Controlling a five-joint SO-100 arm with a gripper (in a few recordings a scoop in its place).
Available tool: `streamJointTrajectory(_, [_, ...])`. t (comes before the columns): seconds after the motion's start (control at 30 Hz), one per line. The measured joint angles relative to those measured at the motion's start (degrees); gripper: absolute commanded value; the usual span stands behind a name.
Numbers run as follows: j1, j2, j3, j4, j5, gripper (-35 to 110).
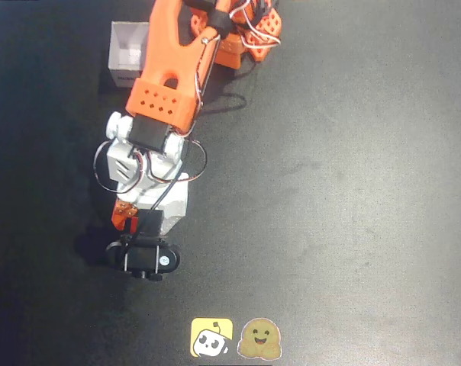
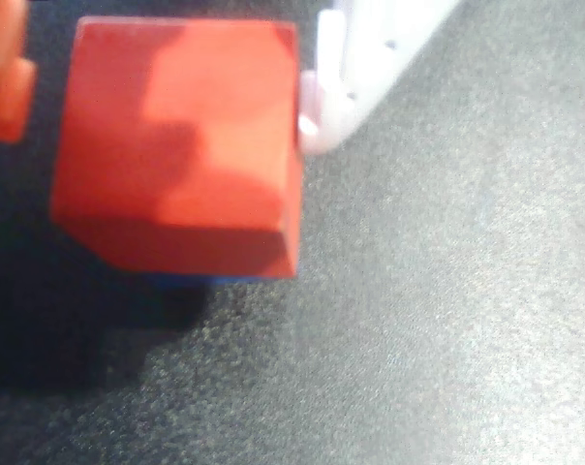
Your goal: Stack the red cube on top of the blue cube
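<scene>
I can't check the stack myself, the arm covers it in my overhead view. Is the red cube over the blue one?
Observer: In the wrist view the red cube sits with a thin blue strip, the blue cube, showing just under its lower edge.
Operator: Are the fingers off it?
Observer: A dark gap separates the orange finger from the cube's left face.
Operator: And the other side?
Observer: The white finger lies right at the cube's right edge; I cannot tell whether it is touching.
</scene>
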Motion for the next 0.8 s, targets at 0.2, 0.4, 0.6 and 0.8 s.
streamJointTrajectory(0.2, [-1.05, 0.88, -0.53, 0.0, 0.88, 25])
streamJointTrajectory(0.4, [-2.9, 9.32, 5.19, 0.0, 2.46, 25])
streamJointTrajectory(0.6, [-2.55, 28.56, 20.92, -1.23, -0.26, 7])
streamJointTrajectory(0.8, [-3.34, 48.52, 36.56, -4.31, -1.41, 0])
